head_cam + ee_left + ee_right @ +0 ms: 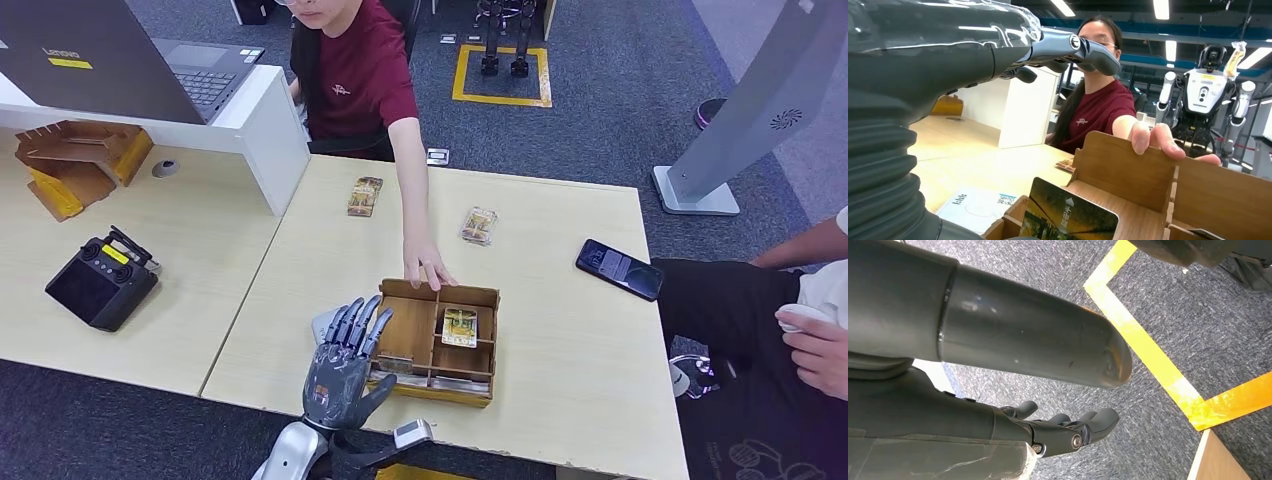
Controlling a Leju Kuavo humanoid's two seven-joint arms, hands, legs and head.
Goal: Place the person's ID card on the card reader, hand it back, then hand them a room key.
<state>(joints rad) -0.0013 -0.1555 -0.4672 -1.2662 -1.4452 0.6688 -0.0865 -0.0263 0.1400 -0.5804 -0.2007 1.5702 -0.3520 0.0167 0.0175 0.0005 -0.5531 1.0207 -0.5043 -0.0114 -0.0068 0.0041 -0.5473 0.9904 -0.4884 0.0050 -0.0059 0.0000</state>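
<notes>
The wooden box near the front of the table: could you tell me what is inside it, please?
The wooden box has several compartments. One card lies flat in a right-hand compartment, and another card stands in a near slot. The left robot hand hides part of the box's left side.

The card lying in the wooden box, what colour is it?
The card in the wooden box is mostly yellow-gold with darker markings; the head view shows it best.

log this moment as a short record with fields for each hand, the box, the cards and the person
left hand: fingers spread, empty, over the near left edge of the wooden box
right hand: hanging over carpet, empty
box: one card lying in a compartment
table cards: two beyond the box
person's hand: on the box's far rim
</notes>
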